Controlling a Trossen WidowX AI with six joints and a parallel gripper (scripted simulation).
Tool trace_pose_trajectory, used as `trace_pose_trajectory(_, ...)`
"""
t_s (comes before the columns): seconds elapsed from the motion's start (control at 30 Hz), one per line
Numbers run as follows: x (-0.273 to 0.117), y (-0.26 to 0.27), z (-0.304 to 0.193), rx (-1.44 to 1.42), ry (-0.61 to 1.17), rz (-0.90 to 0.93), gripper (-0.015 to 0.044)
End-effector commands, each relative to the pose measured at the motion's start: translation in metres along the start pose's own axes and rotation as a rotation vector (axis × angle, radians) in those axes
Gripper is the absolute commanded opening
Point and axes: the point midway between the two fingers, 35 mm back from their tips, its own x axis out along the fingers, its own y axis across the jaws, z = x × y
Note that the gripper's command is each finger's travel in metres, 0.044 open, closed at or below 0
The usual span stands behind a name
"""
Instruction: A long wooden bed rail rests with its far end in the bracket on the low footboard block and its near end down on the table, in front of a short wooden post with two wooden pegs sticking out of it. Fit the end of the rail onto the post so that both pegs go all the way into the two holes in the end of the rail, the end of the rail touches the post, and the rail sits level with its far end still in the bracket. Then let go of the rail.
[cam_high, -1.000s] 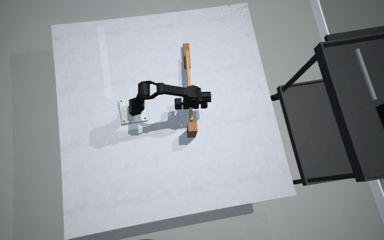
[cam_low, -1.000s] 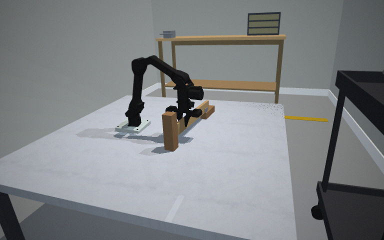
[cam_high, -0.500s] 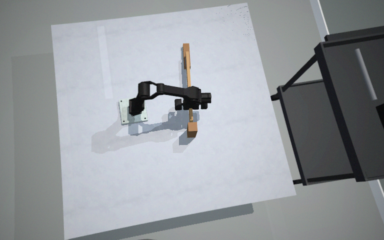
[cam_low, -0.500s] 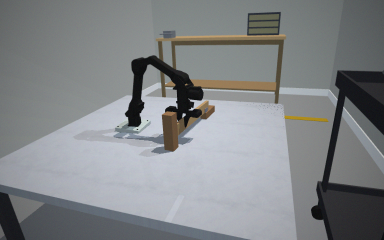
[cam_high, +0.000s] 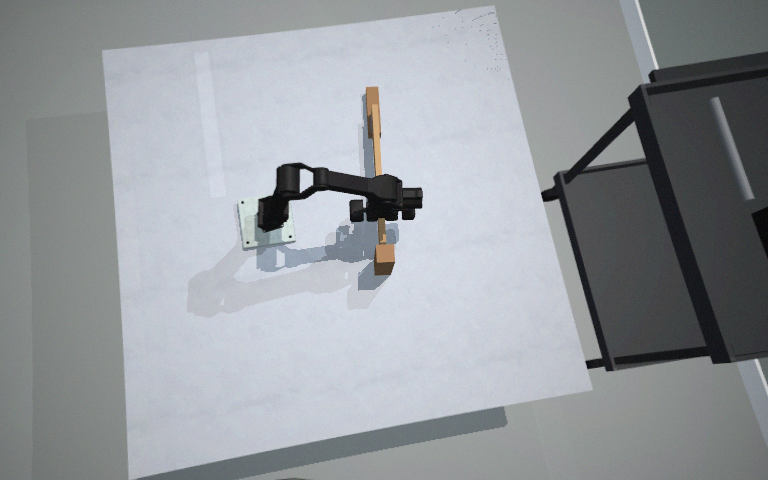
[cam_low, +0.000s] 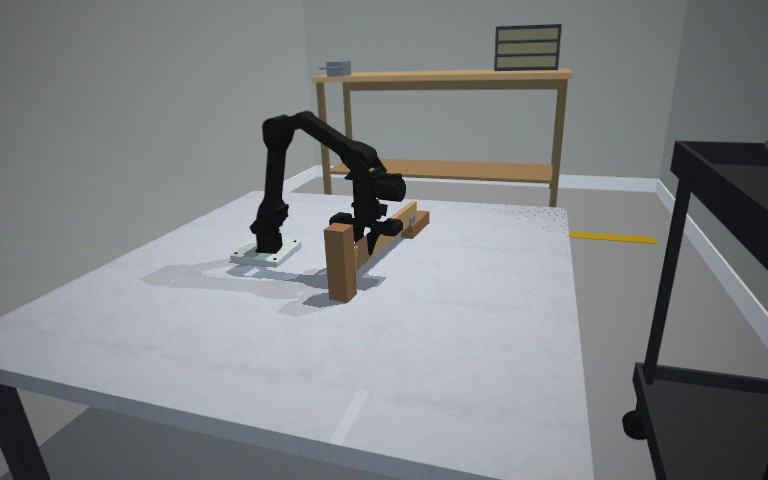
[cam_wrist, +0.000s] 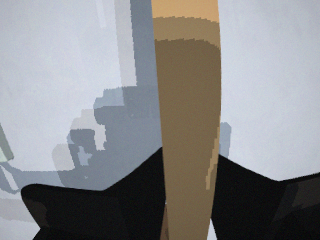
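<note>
My claw (cam_high: 382, 212) (cam_low: 370, 240) (cam_wrist: 182, 151) is closed snugly on the rail (cam_high: 377, 147) (cam_low: 403, 216) (cam_wrist: 187, 100) — its near end close beside the upright post (cam_high: 384, 259) (cam_low: 340, 263) — above the tabletop (cam_high: 237, 350) (cam_low: 430, 339) (cam_wrist: 270, 75).

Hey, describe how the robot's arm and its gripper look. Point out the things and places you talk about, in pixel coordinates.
The arm (cam_high: 348, 182) (cam_low: 323, 133) is black, with chunky rounded joints and slimmer links. The gripper (cam_high: 381, 217) (cam_low: 369, 240) (cam_wrist: 182, 151) is black too, its fingers tapering to narrow tips. I see no cables or markings.
</note>
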Motion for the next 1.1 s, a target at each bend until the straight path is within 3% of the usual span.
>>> trace_pose_trajectory(0.0,-0.002,-0.002,-0.002,-0.003,0.002,-0.008,0.0000)
trace_pose_trajectory(1.07,-0.003,-0.002,-0.012,-0.003,0.003,-0.008,0.0000)
